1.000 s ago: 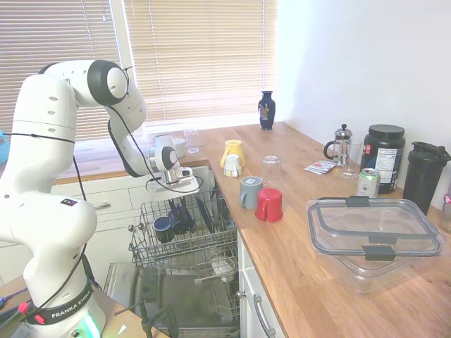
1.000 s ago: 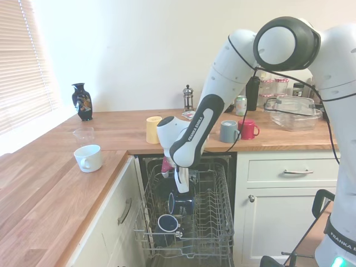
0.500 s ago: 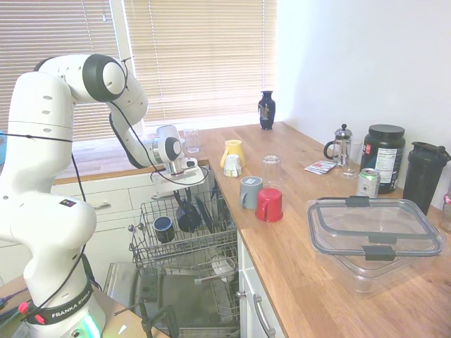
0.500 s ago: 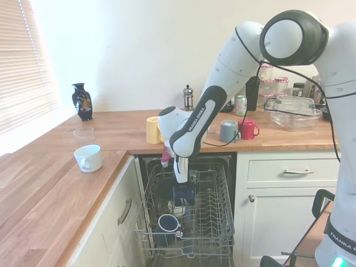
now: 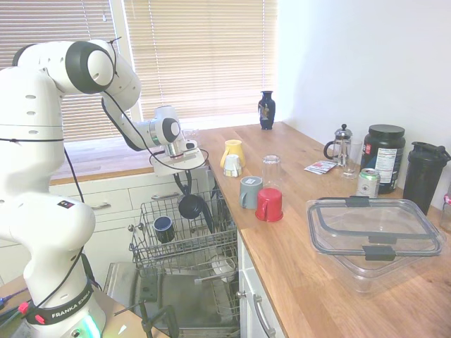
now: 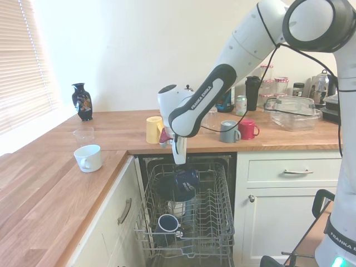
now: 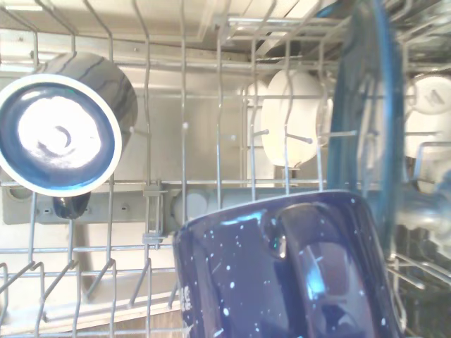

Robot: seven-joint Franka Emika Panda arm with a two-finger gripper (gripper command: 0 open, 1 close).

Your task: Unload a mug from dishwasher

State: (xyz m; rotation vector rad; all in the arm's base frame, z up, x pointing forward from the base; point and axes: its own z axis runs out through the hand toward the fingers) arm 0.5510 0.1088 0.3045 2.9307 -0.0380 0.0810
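The mug (image 5: 192,206), glossy and dark blue, hangs by its handle just above the dishwasher's wire rack (image 5: 146,248). My gripper (image 5: 186,191) points down and is shut on it. From the other side, the mug (image 6: 186,179) dangles under the gripper (image 6: 181,164), over the middle of the pulled-out rack (image 6: 219,221). In the wrist view the mug (image 7: 282,274) fills the lower part, navy with pale speckles and its handle facing the camera. The dishwasher door (image 5: 184,304) is dropped open.
A dark blue mug with a paler inside (image 5: 163,227) (image 6: 167,223) (image 7: 60,134) sits in the rack, along with a blue plate (image 7: 366,120). On the counter stand a grey mug (image 5: 249,191), a red mug (image 5: 268,205), a yellow mug (image 5: 233,151) and a clear container (image 5: 373,232). A white cup (image 6: 88,158) sits on the side counter.
My gripper has risen with the mug in it. The mug has come up out of the rack's tines and now hangs above the rack.
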